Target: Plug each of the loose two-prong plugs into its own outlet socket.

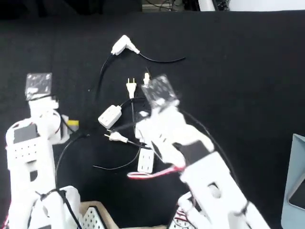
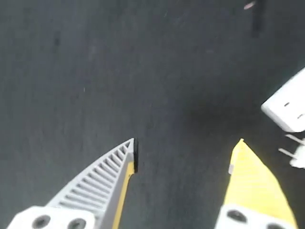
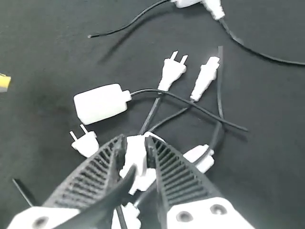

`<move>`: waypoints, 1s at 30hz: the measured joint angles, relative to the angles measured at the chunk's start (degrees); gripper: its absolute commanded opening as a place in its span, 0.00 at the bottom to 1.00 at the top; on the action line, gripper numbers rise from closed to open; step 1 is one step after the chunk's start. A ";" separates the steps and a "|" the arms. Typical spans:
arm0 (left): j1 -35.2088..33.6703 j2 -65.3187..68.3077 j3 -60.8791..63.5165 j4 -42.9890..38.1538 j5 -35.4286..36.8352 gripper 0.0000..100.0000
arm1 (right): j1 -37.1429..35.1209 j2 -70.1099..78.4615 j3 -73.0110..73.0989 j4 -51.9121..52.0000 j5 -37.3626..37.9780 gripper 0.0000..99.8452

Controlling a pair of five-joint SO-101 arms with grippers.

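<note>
Several white two-prong plugs and outlet sockets with black cables lie tangled mid-table. My right gripper [image 3: 136, 141] [image 1: 143, 118] is shut on a white plug [image 3: 135, 160] in that tangle. Beyond it lie a socket block [image 3: 100, 102] [image 1: 110, 116], a small plug [image 3: 85, 142] [image 1: 116, 137], and two plugs with prongs pointing away [image 3: 171, 69] [image 3: 205, 76]. Another socket [image 1: 145, 160] lies near the right arm, and one white connector [image 1: 124, 46] sits at the far side. My left gripper [image 2: 186, 152] [image 1: 71, 125] hangs open over bare black cloth, the socket block [image 2: 288, 107] off to its side.
Black cables [image 1: 102, 74] loop between the pieces and one crosses toward the left arm. A grey-blue box [image 1: 294, 186] stands at the right edge. A perforated white plate [image 1: 93, 217] sits at the front between the arm bases. Bare black cloth [image 1: 238, 71] covers the right and far-left areas.
</note>
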 measured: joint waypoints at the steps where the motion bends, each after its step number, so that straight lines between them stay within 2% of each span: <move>1: -0.79 -0.70 1.41 0.00 0.62 0.31 | -0.88 3.16 -1.49 -0.88 0.00 0.01; 5: -2.64 -2.90 7.21 -0.97 2.99 0.31 | -3.52 14.59 -7.82 -2.99 -0.70 0.01; 12: -5.80 -3.78 14.77 -10.46 4.22 0.31 | -4.75 30.24 -18.81 -3.34 -0.88 0.01; 24: -5.98 -3.78 15.03 -11.25 4.22 0.31 | -9.32 52.31 -36.13 -3.34 -0.97 0.01; 30: -5.98 -3.78 15.03 -11.25 4.22 0.31 | -10.64 58.29 -40.00 -3.34 -0.97 0.01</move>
